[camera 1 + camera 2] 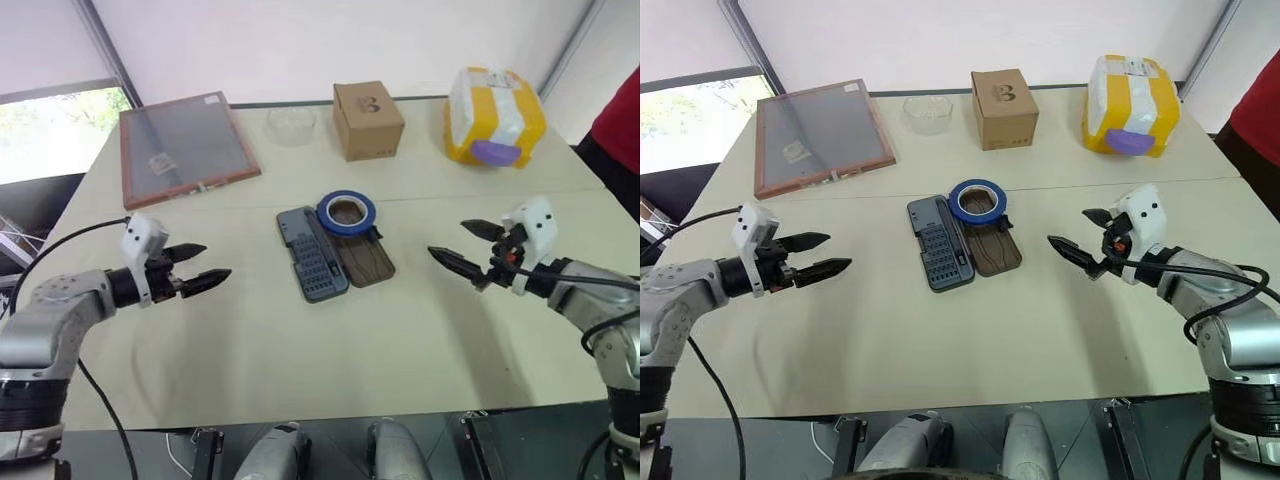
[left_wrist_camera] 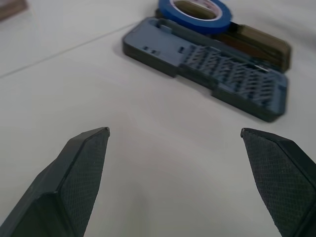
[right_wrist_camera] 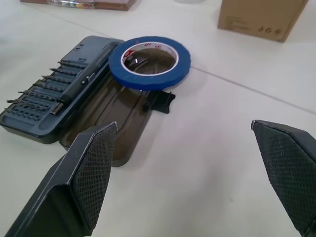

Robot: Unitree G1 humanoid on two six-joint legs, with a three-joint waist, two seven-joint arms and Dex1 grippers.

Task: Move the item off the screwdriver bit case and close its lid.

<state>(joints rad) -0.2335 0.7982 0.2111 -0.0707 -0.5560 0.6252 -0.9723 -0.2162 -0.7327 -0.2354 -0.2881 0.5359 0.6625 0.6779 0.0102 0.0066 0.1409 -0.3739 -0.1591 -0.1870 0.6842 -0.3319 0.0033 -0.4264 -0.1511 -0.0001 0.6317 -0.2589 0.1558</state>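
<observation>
The screwdriver bit case (image 1: pixel 312 257) lies open in the middle of the table, its grey-blue tray of bits on the left and its dark brown lid (image 1: pixel 366 259) flat on the right. A roll of blue tape (image 1: pixel 346 212) rests on the case's far end, mostly over the lid (image 3: pixel 123 123). My left gripper (image 1: pixel 205 265) hovers open to the left of the case, pointing at it. My right gripper (image 1: pixel 466 247) hovers open to the right, also pointing inward. Neither touches anything. The tape (image 3: pixel 149 61) and case (image 2: pixel 212 74) show in both wrist views.
Along the far edge stand a wood-framed panel (image 1: pixel 185 145), a clear round dish (image 1: pixel 291 124), a cardboard box (image 1: pixel 368 120) and a yellow-and-white package (image 1: pixel 495 116). A person's red sleeve (image 1: pixel 620 115) shows at the far right.
</observation>
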